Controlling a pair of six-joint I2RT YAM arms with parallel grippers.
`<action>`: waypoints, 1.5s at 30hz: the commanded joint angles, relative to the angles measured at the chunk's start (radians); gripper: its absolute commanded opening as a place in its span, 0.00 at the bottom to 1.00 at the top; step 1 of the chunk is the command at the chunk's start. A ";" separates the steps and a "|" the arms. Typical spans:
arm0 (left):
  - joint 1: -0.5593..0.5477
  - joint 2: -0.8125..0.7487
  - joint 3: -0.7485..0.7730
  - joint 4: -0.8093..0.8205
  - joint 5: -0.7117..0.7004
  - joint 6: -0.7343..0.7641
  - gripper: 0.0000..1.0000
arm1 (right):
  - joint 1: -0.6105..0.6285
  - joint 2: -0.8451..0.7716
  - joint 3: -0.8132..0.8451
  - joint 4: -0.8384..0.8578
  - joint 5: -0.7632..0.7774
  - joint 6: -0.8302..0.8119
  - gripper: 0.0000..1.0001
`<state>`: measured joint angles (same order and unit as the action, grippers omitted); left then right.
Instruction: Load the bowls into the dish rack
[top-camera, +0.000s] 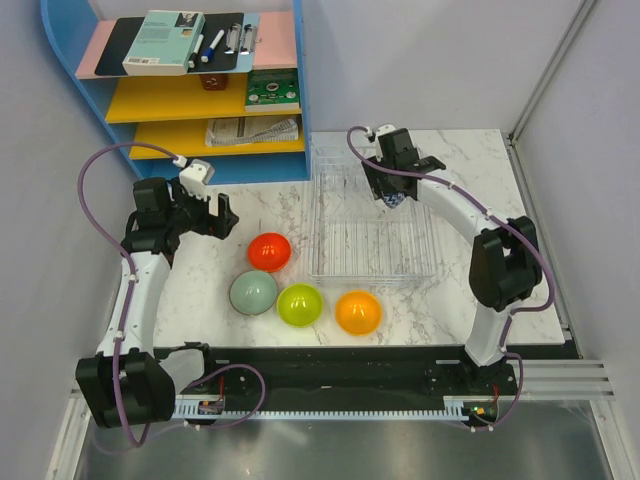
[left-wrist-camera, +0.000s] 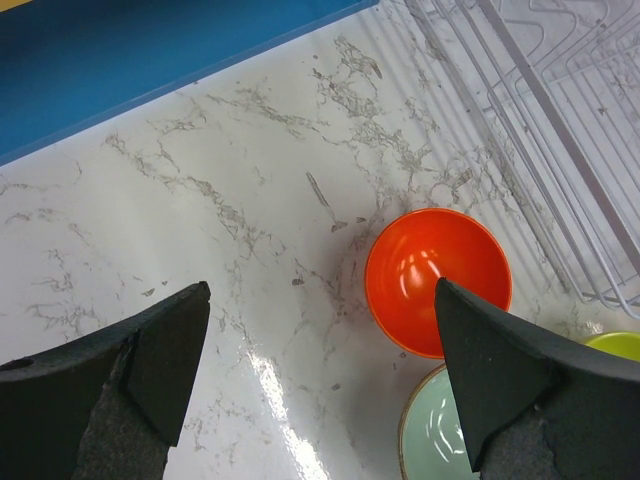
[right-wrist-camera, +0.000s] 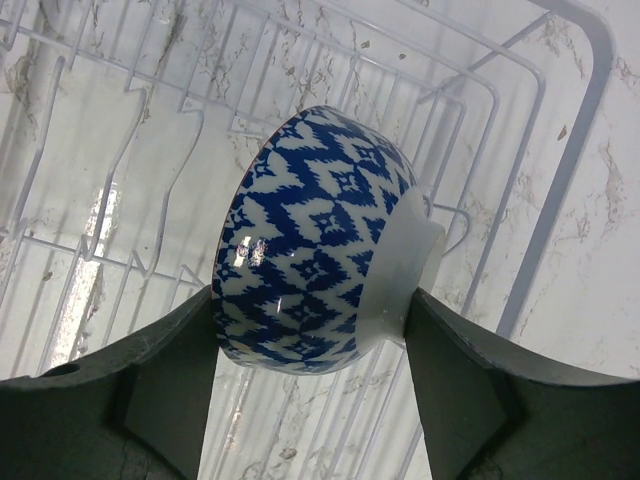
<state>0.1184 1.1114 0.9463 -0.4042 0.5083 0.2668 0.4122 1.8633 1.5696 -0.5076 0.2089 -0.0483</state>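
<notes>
Patterned bowl (right-wrist-camera: 320, 240) fills the right wrist view, clamped between the two dark fingers of the right end effector (right-wrist-camera: 310, 305). It is turned on its side, with its white foot against the right finger and the blue-white zigzag wall facing the camera. I think it is held like this so that it can go down on its edge between the ribs of the rack (top-camera: 345, 250), which lies directly below it. Its mouth points toward the left finger and cannot be seen. I also cannot tell whether the bowl already touches the ribs or hangs just above them. From the top view only a small blue part of it shows under the wrist, over the far part of the rack, and no other bowl is in the rack. The clear plastic is hard to separate from the veins of the marble table (left-wrist-camera: 200, 200) under it. The other four bowls wait on the table left of the rack and in front of it, close together and mouth up. The red bowl (left-wrist-camera: 437, 280) is near the rack's edge, the grey-green bowl (left-wrist-camera: 425, 430) is half behind a finger, the lime bowl (left-wrist-camera: 615, 345) is cut off by the frame, and the orange bowl (top-camera: 358, 312) appears only from above. The left end effector (left-wrist-camera: 322, 290) hangs over bare table beside the red bowl, jaws wide apart and holding nothing, probably ready to take it next. The shelf (top-camera: 200, 100) stands behind.
</notes>
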 joint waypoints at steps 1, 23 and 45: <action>0.007 -0.018 -0.004 0.036 0.024 0.025 1.00 | 0.007 0.016 -0.019 0.066 -0.055 0.022 0.00; 0.010 0.004 -0.001 0.007 0.049 0.064 1.00 | 0.025 0.042 0.044 0.008 -0.042 -0.021 0.92; 0.007 0.010 -0.138 -0.440 0.153 0.640 0.97 | 0.030 -0.260 0.078 -0.080 -0.086 -0.140 0.98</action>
<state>0.1230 1.1206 0.8402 -0.7712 0.6582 0.7643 0.4366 1.6726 1.6073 -0.5629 0.1509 -0.1638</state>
